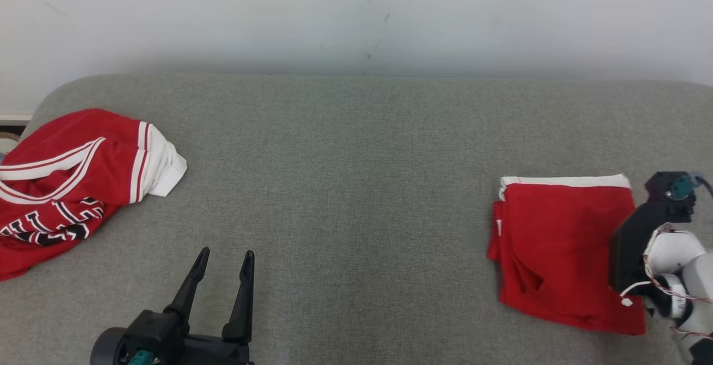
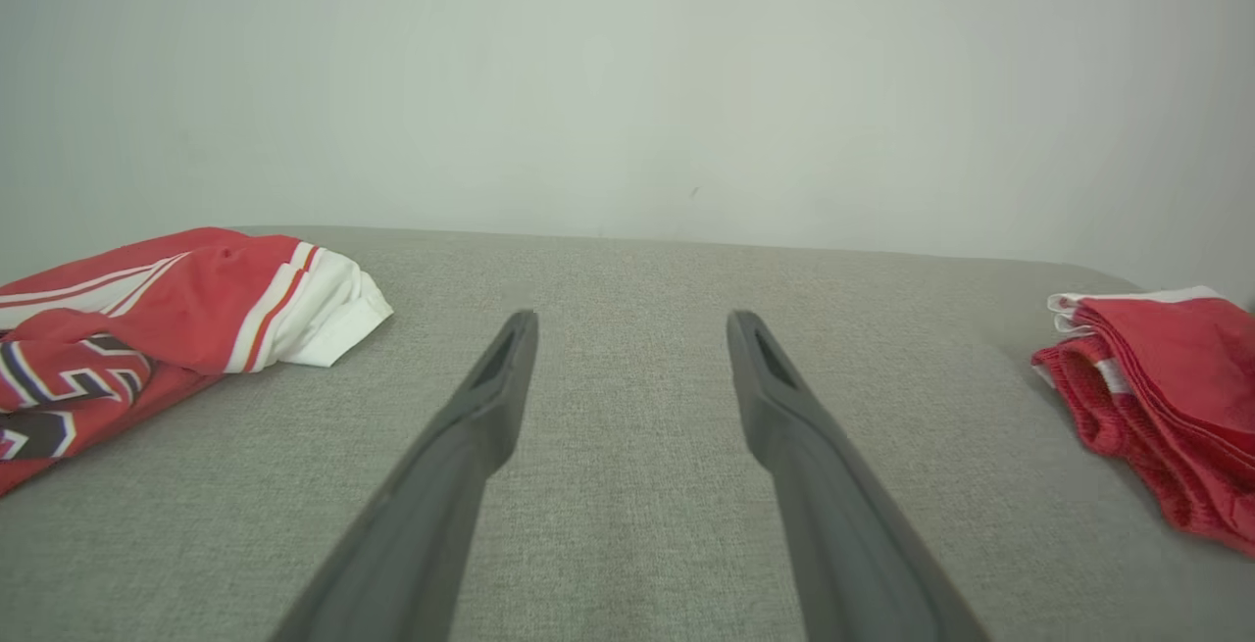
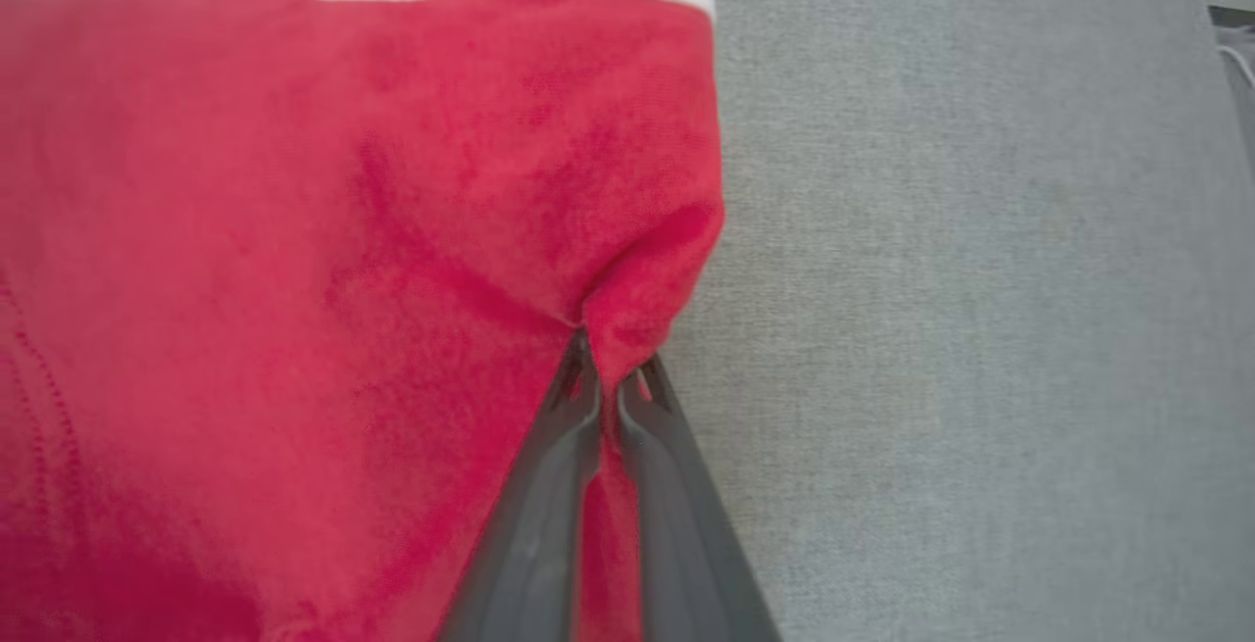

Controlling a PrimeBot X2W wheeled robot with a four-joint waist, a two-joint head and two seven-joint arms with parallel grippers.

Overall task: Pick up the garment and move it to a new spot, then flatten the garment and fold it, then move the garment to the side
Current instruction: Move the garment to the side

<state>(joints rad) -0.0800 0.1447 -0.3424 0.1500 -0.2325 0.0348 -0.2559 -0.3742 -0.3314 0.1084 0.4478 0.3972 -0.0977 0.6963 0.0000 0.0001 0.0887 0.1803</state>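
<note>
Right end effector (image 3: 615, 379) tight on garment (image 3: 294, 230) edge

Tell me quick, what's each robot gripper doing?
Left gripper: open, holding nothing.
Right gripper: shut on the folded garment's edge.

Folded red garment (image 1: 557, 248) on grey surface (image 1: 356, 186)
</note>
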